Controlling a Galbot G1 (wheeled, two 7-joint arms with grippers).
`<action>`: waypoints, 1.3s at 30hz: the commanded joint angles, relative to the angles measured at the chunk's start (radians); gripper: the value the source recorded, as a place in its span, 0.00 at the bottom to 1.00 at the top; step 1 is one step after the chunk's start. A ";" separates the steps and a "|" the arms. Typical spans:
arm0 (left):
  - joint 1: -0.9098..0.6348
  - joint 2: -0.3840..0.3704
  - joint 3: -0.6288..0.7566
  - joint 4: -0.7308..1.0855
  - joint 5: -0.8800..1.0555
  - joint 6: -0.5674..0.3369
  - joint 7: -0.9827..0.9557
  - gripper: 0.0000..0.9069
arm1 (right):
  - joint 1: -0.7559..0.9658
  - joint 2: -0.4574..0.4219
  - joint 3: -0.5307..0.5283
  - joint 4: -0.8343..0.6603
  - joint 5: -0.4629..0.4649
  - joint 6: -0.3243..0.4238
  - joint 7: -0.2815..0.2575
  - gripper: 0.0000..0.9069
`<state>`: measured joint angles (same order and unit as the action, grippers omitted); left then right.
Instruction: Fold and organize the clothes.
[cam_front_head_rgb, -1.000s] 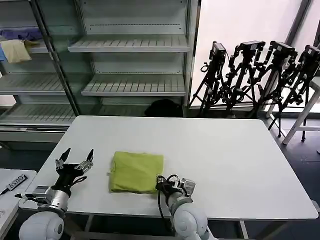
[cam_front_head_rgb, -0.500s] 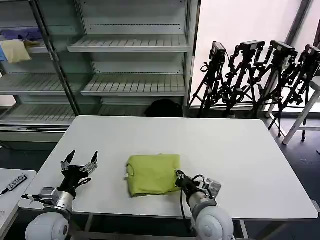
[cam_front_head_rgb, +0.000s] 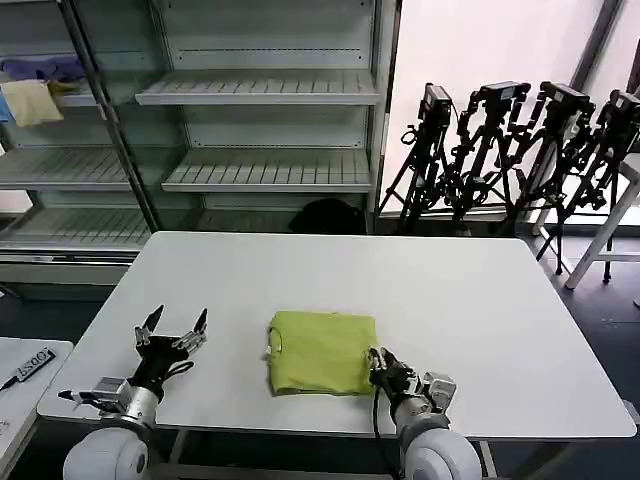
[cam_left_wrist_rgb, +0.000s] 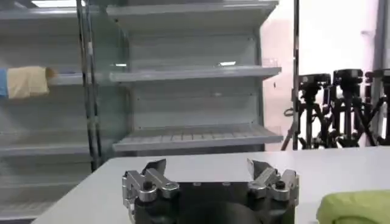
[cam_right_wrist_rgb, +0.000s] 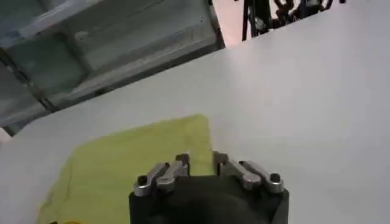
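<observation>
Lettering is nowhere legible on the folded lime T-shirt (cam_front_head_rgb: 322, 352), whose printed side is hidden. It lies low and centre on the white tabletop (cam_front_head_rgb: 450, 290), farther right than a second ago. Right pincer (cam_front_head_rgb: 385, 367) pinches its lower right corner; left pincer (cam_front_head_rgb: 172, 332) hovers spread at lower left, also shifted right.

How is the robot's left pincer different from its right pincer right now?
The left pincer has its fingers spread wide apart with nothing between them; the right pincer has its fingers pinched close together. The left pincer sits off to the side of the T-shirt, not touching it; the right pincer is at the T-shirt's edge. Both are low over the white table, near its front edge.
</observation>
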<state>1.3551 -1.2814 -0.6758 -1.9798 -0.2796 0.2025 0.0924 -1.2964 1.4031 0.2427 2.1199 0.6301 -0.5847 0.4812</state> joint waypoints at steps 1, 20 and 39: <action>-0.003 -0.004 0.020 0.010 0.005 0.000 0.000 1.00 | -0.024 -0.008 0.015 -0.012 -0.132 0.001 -0.028 1.00; 0.067 -0.008 0.100 -0.085 -0.134 0.071 -0.036 1.00 | -0.044 0.016 0.012 -0.066 -0.617 0.000 -0.143 1.00; 0.171 -0.026 0.217 -0.085 -0.061 -0.121 -0.066 1.00 | -0.057 0.024 0.087 -0.006 -0.659 0.084 -0.251 1.00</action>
<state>1.4985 -1.3021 -0.4856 -2.0641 -0.3509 0.2144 0.0301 -1.3441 1.4335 0.2772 2.0707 0.0320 -0.5696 0.3055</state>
